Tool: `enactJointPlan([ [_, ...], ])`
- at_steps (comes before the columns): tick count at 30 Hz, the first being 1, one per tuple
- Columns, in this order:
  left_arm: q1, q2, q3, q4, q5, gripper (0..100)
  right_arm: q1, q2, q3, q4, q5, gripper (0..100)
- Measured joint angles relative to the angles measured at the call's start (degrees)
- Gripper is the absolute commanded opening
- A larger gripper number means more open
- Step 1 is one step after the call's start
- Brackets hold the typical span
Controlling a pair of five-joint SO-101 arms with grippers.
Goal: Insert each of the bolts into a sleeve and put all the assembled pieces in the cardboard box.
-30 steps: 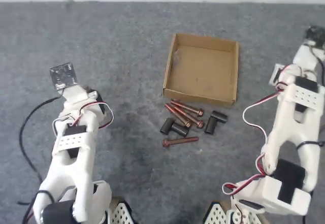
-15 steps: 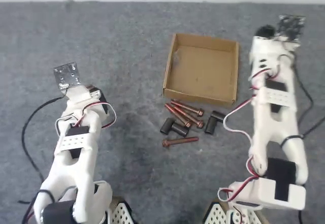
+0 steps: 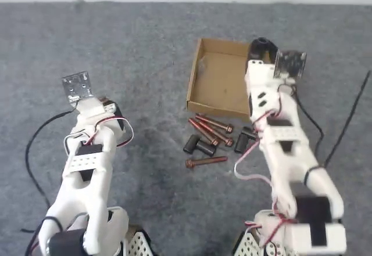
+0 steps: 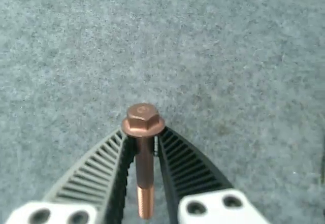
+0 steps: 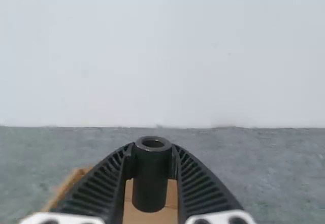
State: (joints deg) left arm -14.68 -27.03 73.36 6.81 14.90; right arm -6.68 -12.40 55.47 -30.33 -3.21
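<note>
My left end effector (image 4: 143,135) is clamped on a copper-coloured hex-head metal bolt (image 4: 143,120) over the grey surface (image 4: 228,56), the right end effector (image 5: 152,150) pinches a black cylindrical sleeve (image 5: 152,176), bore outward, above the shallow brown cardboard box (image 3: 221,106), presumably staged for mid-air mating.

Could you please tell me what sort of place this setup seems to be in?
Probably a robotics lab or test bench: a grey felt-like tabletop, a plain white wall behind it, and two robot arms beside loose bolts, sleeves and a cardboard box.
</note>
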Motion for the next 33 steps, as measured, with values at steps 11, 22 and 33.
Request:
enactJointPlan([
  [11,0.0,0.0,0.0,0.0,0.0,1,-10.7,-19.9,24.6,-7.7,-0.4,0.6],
  [22,0.0,0.0,0.0,0.0,0.0,1,-18.9,-38.2,38.9,-7.6,-0.4,0.6],
  [33,0.8,0.0,0.0,0.0,0.1,1,-19.8,-46.5,39.3,0.1,-4.2,0.6],
])
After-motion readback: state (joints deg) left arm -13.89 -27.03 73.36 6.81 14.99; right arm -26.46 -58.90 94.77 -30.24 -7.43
